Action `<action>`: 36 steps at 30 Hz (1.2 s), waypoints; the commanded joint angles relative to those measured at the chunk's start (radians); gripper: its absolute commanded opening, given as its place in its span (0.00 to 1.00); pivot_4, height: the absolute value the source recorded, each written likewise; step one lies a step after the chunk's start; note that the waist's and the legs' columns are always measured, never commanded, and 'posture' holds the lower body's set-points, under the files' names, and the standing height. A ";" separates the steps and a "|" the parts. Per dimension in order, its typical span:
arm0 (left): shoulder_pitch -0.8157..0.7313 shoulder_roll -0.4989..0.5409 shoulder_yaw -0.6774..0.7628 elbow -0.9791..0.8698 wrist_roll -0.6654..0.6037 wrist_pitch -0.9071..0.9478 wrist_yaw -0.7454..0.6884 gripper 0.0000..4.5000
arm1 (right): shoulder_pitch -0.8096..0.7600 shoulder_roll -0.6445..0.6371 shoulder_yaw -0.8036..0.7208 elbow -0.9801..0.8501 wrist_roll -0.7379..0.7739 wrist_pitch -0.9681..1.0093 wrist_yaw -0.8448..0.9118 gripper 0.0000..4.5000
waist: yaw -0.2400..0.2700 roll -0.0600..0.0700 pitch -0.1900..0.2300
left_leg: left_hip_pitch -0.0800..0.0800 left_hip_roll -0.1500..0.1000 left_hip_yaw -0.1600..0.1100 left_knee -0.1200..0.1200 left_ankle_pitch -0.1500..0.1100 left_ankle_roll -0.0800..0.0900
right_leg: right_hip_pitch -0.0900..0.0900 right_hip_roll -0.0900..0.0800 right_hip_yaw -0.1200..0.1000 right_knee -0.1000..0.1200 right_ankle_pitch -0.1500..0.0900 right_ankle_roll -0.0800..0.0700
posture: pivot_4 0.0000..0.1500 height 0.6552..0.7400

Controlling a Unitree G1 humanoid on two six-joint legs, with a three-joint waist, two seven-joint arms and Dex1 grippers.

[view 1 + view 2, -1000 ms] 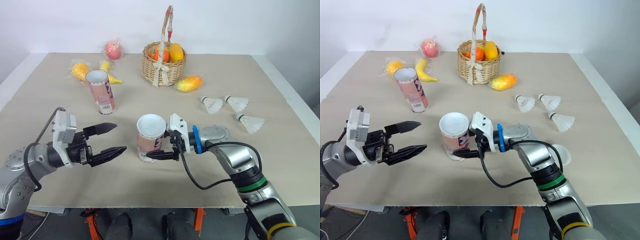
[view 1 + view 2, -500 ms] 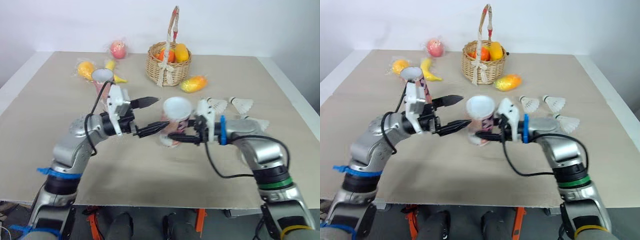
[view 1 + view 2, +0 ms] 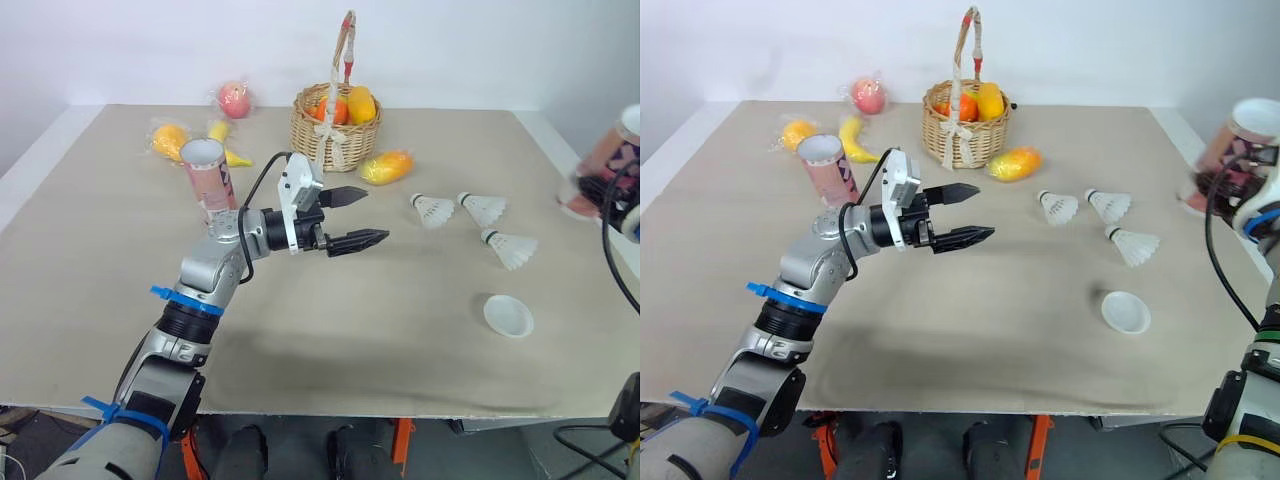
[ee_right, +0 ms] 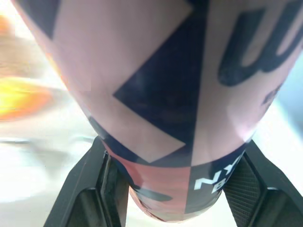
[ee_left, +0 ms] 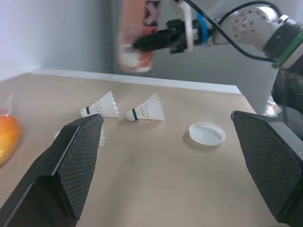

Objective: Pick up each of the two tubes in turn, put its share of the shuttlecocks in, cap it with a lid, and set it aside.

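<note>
The left arm reaches forward and slightly rightward over the middle of the table (image 3: pixel 300 330), elbow bent and forearm nearly level. The left end effector (image 3: pixel 372 214) hovers above the surface with its two black, tapered, cross-hatched fingers spread wide and nothing between them.

The right arm is swung out past the table's right edge. The right end effector (image 4: pixel 173 189) is raised there with its fingers pressed against both sides of a tube (image 3: pixel 1228 150), gripping it near the base. This tube is a smooth pink cardboard cylinder with dark triangles and lettering, tilted, its white-lidded top upward.

A second tube (image 3: pixel 207 180) of the same print stands upright and open on the table's back left, well apart from both end effectors.

Three shuttlecocks with white feather skirts and rounded heads lie on their sides on the right of the table: one (image 3: pixel 428 209), a second (image 3: pixel 479 208) just beside it, and a third (image 3: pixel 508 247) nearer the robot. Nearer the front edge lies a round white lid (image 3: pixel 508 316), shallow and glossy.

At the back stands a woven wicker basket (image 3: pixel 335 140) with a tall handle, holding fruit. The table is a matte beige board.
</note>
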 commanded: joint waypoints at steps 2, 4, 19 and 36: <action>-0.048 -0.073 0.046 0.031 0.005 -0.081 0.041 1.00 | -0.077 -0.047 -0.023 0.235 -0.033 -0.113 -0.096 0.60 | -0.003 0.002 0.000 | 0.001 0.000 0.002 0.000 0.000 0.000 | 0.000 0.000 0.002 0.000 0.000 0.001 | 1.00 1.00; -0.055 -0.099 0.057 0.033 -0.004 -0.092 0.045 1.00 | -0.097 -0.038 -0.011 0.303 -0.037 -0.141 -0.104 0.60 | -0.006 0.002 0.000 | 0.001 -0.001 0.003 0.000 0.000 0.000 | 0.000 0.000 0.003 0.000 0.001 0.002 | 1.00 1.00; -0.020 -0.114 0.025 -0.027 0.022 -0.084 0.017 1.00 | -0.098 -0.016 -0.059 0.516 0.037 -0.175 -0.085 0.99 | -0.016 0.004 0.000 | 0.003 -0.005 0.006 0.000 0.000 0.000 | 0.001 -0.001 0.014 0.000 0.001 0.007 | 1.00 1.00; 0.059 -0.055 0.052 -0.134 -0.002 -0.009 0.030 1.00 | 0.247 -0.055 -0.053 0.079 0.104 0.081 0.225 0.99 | -0.016 0.004 -0.001 | 0.003 -0.008 0.006 0.001 0.000 0.000 | 0.002 -0.003 0.015 0.000 0.001 0.011 | 1.00 1.00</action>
